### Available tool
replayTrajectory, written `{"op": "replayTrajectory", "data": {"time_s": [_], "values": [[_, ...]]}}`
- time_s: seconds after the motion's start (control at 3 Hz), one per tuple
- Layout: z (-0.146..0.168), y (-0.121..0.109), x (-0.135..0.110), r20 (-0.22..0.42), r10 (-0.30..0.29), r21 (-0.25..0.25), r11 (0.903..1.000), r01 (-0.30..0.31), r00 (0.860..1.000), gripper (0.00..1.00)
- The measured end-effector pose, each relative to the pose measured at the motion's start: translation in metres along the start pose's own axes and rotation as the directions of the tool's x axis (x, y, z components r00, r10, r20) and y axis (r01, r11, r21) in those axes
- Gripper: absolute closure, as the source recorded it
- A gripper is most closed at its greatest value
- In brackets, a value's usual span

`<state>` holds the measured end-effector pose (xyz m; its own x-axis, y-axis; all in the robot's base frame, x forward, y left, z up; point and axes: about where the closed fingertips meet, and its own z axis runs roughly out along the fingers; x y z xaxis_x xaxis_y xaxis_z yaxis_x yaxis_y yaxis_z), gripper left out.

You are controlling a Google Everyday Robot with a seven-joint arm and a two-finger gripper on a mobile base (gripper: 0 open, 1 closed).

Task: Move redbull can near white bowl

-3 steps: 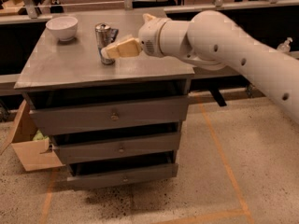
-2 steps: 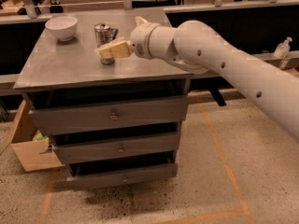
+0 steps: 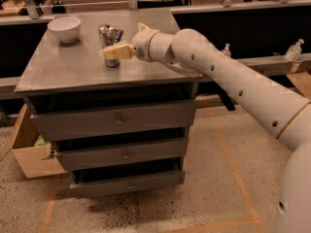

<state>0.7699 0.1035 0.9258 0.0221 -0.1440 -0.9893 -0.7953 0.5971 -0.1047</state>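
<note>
The redbull can [image 3: 108,35] stands upright on the grey cabinet top [image 3: 73,67], a little in front of its middle. The white bowl [image 3: 64,29] sits at the far left corner of the top, about a can's height to the left of the can. My gripper [image 3: 112,51] reaches in from the right on the white arm [image 3: 218,67] and sits right at the can, its cream tip crossing the front of the can's lower half. The can's lower part is hidden behind it.
The cabinet has three drawers [image 3: 116,122], each pulled slightly out. A cardboard box [image 3: 29,154] lies on the floor at the lower left. Clear pump bottles [image 3: 294,50] stand on a ledge at the right. A railing runs behind the cabinet.
The arm has swung left along the cabinet top. The gripper has moved a little further left across the front of the can. The can and the bowl have not moved.
</note>
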Motion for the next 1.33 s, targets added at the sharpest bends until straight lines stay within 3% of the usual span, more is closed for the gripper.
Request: {"op": "replayTrajectory", "data": {"time_s": [0.33,0.67,1.33], "values": [[0.026,-0.005,0.008,0.018,0.015,-0.019,0.9997,-0.015,1.000,0.00],[0.048,-0.008,0.012,0.031,0.032,-0.052,0.9982,-0.030,0.999,0.13],[0.067,-0.016,0.009,0.011,0.034,-0.115,0.9928,-0.033,0.999,0.61]]}}
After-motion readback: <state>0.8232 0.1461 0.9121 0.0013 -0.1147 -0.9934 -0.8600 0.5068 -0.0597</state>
